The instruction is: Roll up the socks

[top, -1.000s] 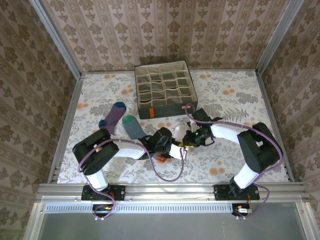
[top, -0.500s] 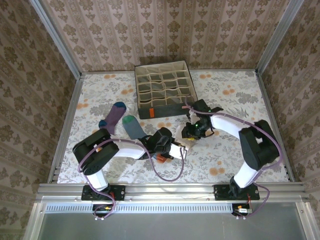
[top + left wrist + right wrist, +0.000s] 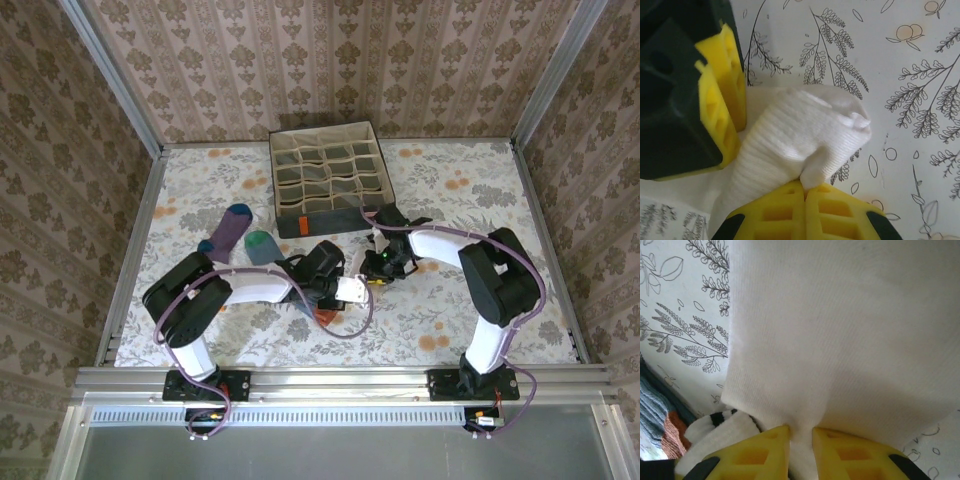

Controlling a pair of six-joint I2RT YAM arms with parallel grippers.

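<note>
Since a second ago the right gripper [image 3: 377,265] is edging away, toward the box, and its elbow is folding in. The left arm is shifting up over the striped sock [image 3: 262,247].

The grey fabric box [image 3: 330,178] is sitting at the far middle of the table [image 3: 450,320], its grid of small compartments showing just pale lining and dividers. An orange tab [image 3: 303,222] is hanging on its near wall.

Three socks are lying on the cloth, with one box and two arms. The purple sock [image 3: 228,232] is resting left of the box, with its blue toe pointing away. The striped sock is lying just beside it with its green toe up, and the left arm is covering its lower part. The white sock [image 3: 354,277] is stretching between the two grippers, in front of the box.

In the left wrist view the left gripper's yellow fingers [image 3: 840,215] are pressing together on a bunched fold of the white sock [image 3: 800,140]. In the right wrist view the right gripper's fingers [image 3: 850,455] are part open over the white sock [image 3: 840,340], with a black stripe [image 3: 717,417] showing below. The striped sock's orange part [image 3: 671,432] is peeking in at the lower left corner.
</note>
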